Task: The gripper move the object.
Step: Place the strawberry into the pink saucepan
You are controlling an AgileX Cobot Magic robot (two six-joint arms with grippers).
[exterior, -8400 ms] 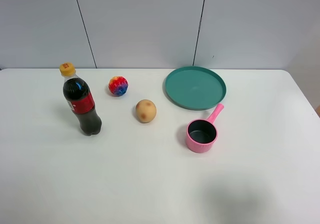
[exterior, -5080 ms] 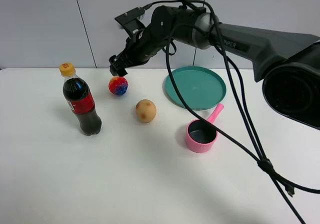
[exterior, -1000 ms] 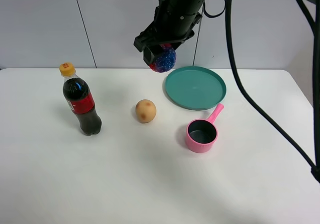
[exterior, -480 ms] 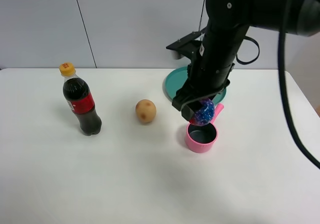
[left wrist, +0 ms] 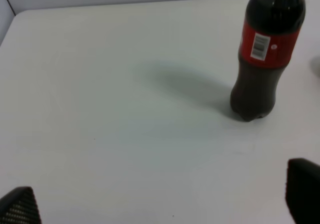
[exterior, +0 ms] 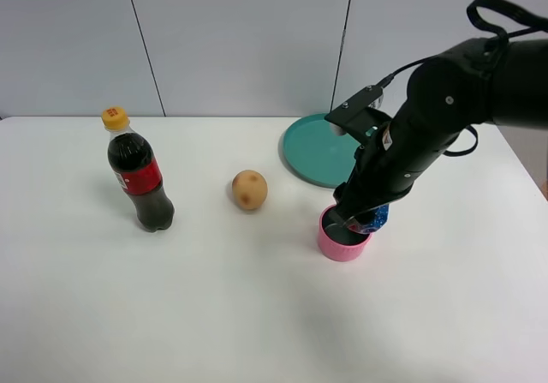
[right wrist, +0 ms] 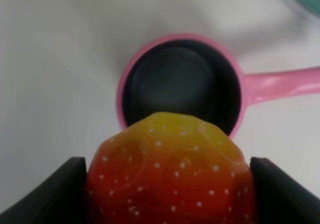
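The right hand point(exterior: 358, 220) is pinching the bumpy tie-dye ball point(right wrist: 170, 174) between its 2 dark fingers, and it's down low over the pink saucepan point(exterior: 336, 244) now. Half a second ago the ball was hanging a bit above the pan; a second ago it was way up high near the back wall. So the carry looks basically done. In the wrist view the ball sits over the near rim, with the dark inside of the pan open just beyond it. I can't tell if the ball is touching the rim yet.

My guess is the pan is the drop spot, not the teal plate point(exterior: 318, 153) behind it, so what's left is letting go. It's slightly off-centre, so it could clip the rim.

The potato point(exterior: 249, 189) and cola bottle point(exterior: 139, 177) haven't budged on the white surface point(exterior: 214, 314). The left hand point(left wrist: 160, 199) hangs spread and empty near the bottle.
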